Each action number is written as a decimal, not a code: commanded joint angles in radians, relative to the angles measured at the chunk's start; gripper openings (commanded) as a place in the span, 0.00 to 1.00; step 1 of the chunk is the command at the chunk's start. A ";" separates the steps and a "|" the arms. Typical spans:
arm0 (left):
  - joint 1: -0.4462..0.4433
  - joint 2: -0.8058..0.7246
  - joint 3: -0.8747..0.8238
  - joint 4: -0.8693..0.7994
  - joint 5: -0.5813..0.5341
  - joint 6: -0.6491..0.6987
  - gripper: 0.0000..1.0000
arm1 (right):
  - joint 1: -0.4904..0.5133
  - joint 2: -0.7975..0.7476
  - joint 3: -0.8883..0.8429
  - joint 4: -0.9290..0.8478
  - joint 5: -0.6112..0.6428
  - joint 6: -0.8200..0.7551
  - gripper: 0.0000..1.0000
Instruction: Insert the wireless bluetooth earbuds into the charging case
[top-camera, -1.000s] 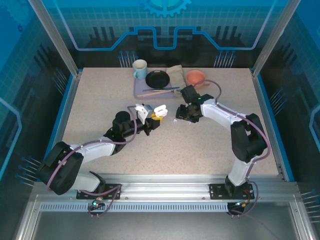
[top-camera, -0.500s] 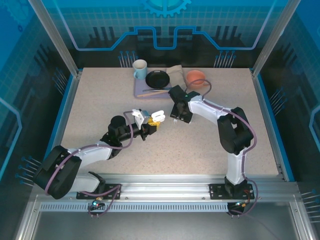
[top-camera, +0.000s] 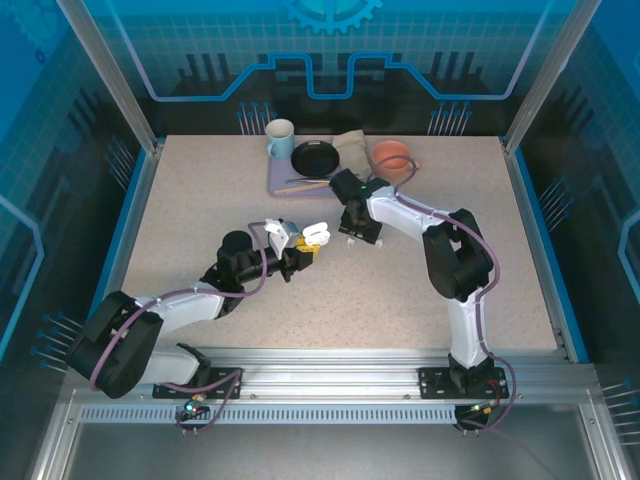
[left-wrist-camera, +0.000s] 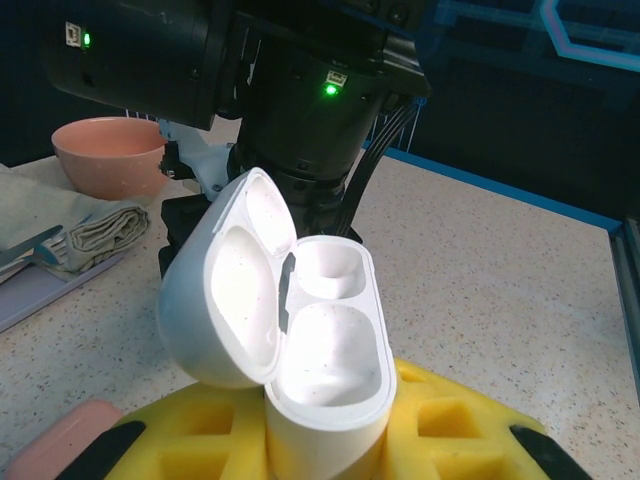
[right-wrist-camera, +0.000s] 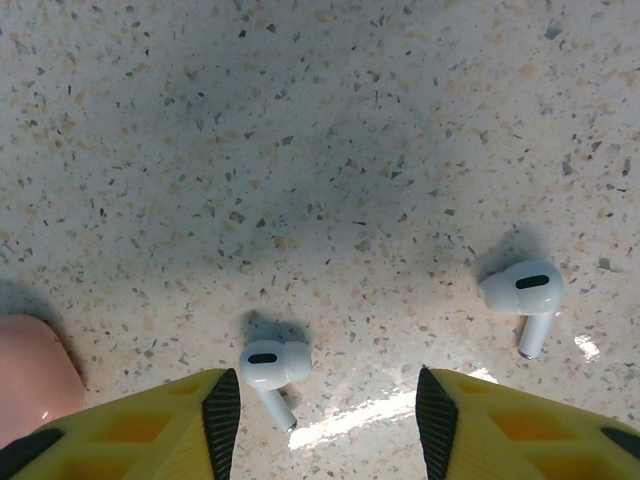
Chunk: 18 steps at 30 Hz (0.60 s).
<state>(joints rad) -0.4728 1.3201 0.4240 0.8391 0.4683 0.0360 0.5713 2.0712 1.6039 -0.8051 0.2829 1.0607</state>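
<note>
My left gripper (top-camera: 304, 249) is shut on the white charging case (left-wrist-camera: 322, 372), holding it upright between its yellow fingers (left-wrist-camera: 450, 430). The case's lid (left-wrist-camera: 228, 292) is swung open to the left and both wells look empty. In the top view the case (top-camera: 317, 235) sits just left of my right gripper (top-camera: 355, 232). My right gripper (right-wrist-camera: 328, 420) is open, pointing down close over the table. One white earbud (right-wrist-camera: 272, 364) lies on the table between its fingers, close to the left finger (right-wrist-camera: 222, 415). A second white earbud (right-wrist-camera: 525, 293) lies outside the right finger (right-wrist-camera: 437, 420).
At the back stand a mug (top-camera: 280, 138), a black plate (top-camera: 315, 158), an orange bowl (top-camera: 391, 154) and a folded cloth (top-camera: 352, 148) by a purple mat (top-camera: 285, 182). A pink rounded object (right-wrist-camera: 30, 378) lies left of my right gripper.
My right arm has swung left, bringing its gripper nearer the held case and over the earbuds. My left arm drew back slightly, still holding the case.
</note>
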 joint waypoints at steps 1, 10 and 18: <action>0.008 -0.003 0.036 0.009 0.005 0.025 0.00 | 0.016 0.037 0.037 -0.036 0.014 0.036 0.52; 0.007 -0.001 0.045 0.006 0.004 0.019 0.00 | 0.026 0.094 0.078 -0.028 -0.005 0.015 0.52; 0.008 0.004 0.045 0.008 0.003 0.015 0.00 | 0.028 0.115 0.074 -0.021 -0.015 0.012 0.51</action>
<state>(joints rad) -0.4728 1.3205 0.4408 0.8345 0.4683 0.0353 0.5838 2.1571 1.6569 -0.8112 0.2768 1.0725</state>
